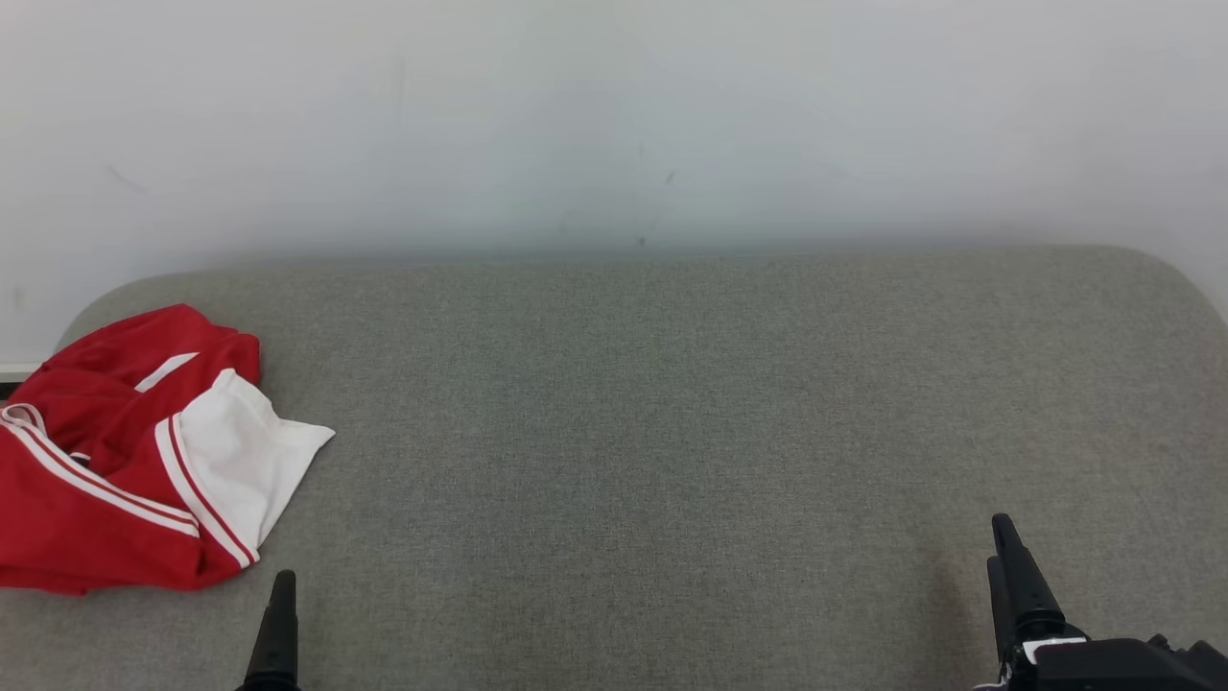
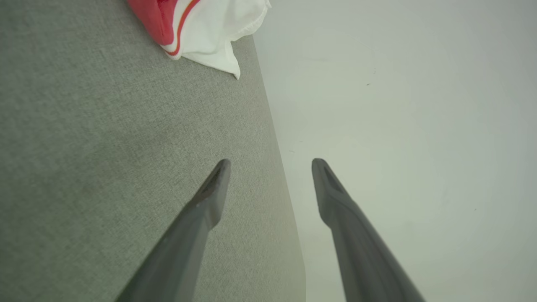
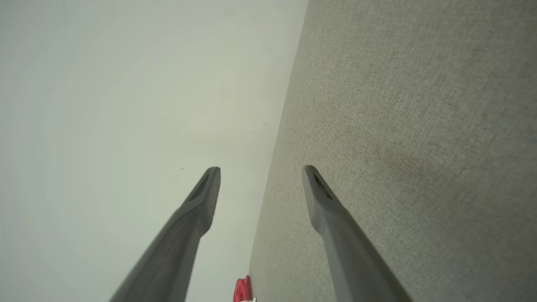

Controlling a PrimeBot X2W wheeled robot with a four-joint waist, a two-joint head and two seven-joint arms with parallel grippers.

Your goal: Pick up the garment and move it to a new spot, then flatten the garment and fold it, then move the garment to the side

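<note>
The garment (image 1: 134,451) is a red piece with white stripes and a white panel, lying crumpled at the far left of the grey fabric surface (image 1: 672,432). Its white corner and a red fold appear at the top of the left wrist view (image 2: 201,29), and a red scrap shows at the bottom edge of the right wrist view (image 3: 242,290). My left gripper (image 2: 270,165) hovers open over the surface just in front of the garment, nothing between its fingers; one finger (image 1: 278,624) rises at the lower left. My right gripper (image 3: 261,173) stands open and empty at the lower right (image 1: 1005,547).
A plain white wall (image 1: 614,115) runs behind the grey surface, whose far corners are rounded. A dark strip of floor edge (image 1: 10,384) shows at the left beside the garment.
</note>
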